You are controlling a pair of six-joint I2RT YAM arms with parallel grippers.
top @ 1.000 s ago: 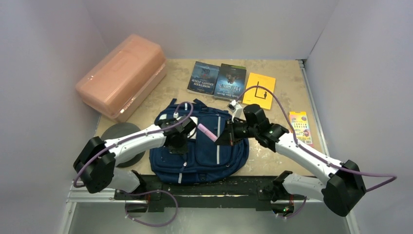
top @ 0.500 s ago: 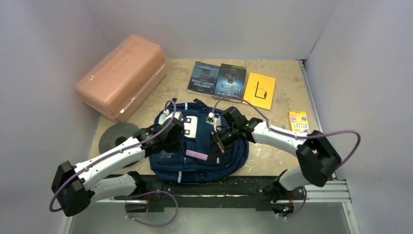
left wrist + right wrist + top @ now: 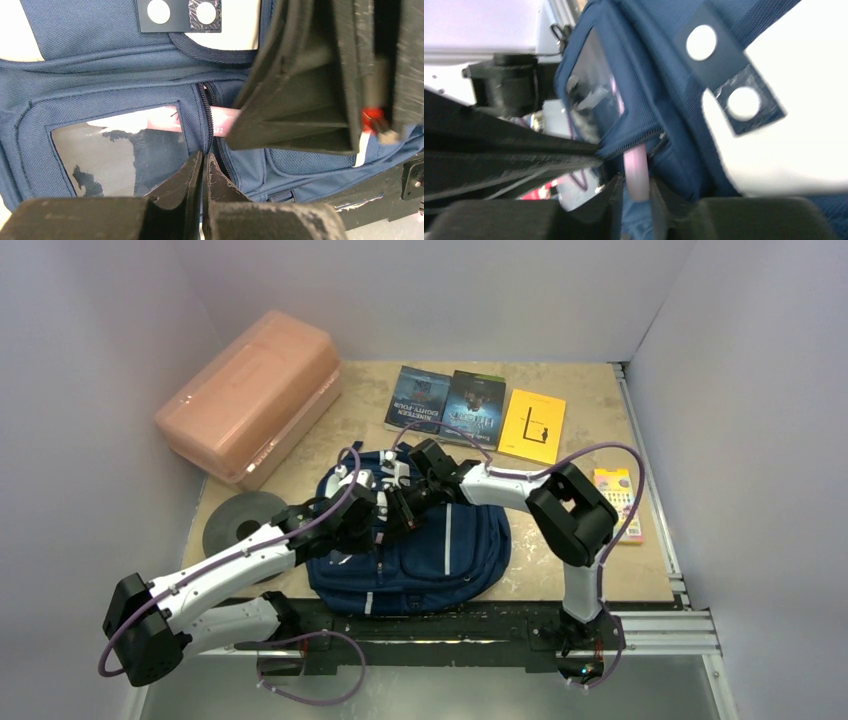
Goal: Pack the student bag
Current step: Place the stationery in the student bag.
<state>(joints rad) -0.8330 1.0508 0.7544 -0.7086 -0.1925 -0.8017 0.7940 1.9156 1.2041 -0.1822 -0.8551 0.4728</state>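
1. The student bag [image 3: 440,560], navy blue, lies flat and front up at the near edge of the table [image 3: 560,570].
2. On the bag's front pocket, the left gripper [image 3: 202,162] has its fingers pressed together at the zip edge.
3. Just beside it, the right gripper [image 3: 635,190] is letting go of a pink pen [image 3: 634,165], which is partly inside the bag's clear-windowed pocket.
4. Beyond the bag lie three books [image 3: 474,408], and beyond it to the left is a salmon-pink box [image 3: 250,395].
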